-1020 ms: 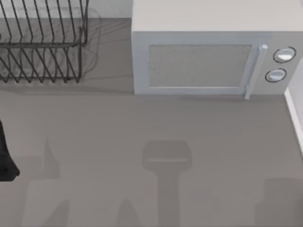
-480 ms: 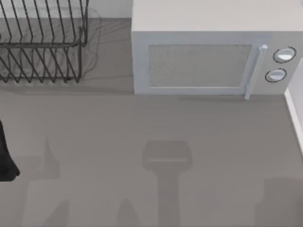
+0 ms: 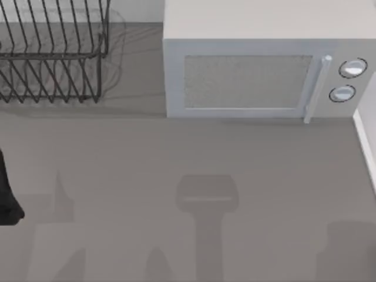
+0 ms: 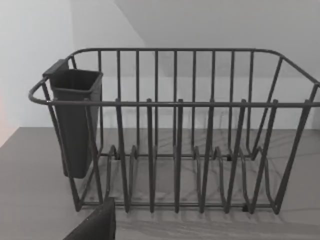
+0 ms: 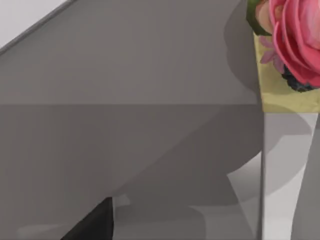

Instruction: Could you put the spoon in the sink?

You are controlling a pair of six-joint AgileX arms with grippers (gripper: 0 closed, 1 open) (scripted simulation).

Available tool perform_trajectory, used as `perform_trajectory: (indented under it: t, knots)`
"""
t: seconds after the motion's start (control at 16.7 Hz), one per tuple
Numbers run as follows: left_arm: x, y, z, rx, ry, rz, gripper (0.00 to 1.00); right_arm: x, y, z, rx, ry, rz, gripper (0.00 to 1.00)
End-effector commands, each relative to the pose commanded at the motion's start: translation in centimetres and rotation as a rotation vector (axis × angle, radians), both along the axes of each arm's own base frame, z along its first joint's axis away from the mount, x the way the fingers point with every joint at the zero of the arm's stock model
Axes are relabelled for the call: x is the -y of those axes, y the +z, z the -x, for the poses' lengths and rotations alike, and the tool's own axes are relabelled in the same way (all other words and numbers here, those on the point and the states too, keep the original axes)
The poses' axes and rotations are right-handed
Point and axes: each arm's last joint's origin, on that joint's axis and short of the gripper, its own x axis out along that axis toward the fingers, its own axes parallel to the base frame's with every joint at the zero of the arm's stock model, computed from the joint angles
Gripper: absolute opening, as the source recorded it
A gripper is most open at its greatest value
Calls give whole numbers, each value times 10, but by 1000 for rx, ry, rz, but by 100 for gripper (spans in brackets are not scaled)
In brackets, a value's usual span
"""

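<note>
Searching for spoon, unlocated | likely light, stiff, slippery; grip handle mid-length | left arm [image 3: 7, 197] at left edge, facing dish rack [image 4: 175, 130] | jaws: cannot tell

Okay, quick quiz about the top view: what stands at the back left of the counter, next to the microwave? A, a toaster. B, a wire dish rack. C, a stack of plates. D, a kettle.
B: a dark wire dish rack stands left of the microwave on the counter; the left wrist view shows its rack bars and a dark utensil cup hung at one end.
</note>
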Motion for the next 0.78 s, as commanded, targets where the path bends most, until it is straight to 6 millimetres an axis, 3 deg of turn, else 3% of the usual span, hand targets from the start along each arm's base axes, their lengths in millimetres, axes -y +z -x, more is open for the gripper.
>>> perform_trajectory:
  t: [0.24,0.6,0.78]
  knots:
    - [0,0,0,0,0,0,100,2,16,-6,5,-3,1,0]
    - [0,0,0,0,0,0,100,1,80,-4,-22,-2,-5,0]
    - [0,0,0,0,0,0,100,0,99,0,-1,0,0,0]
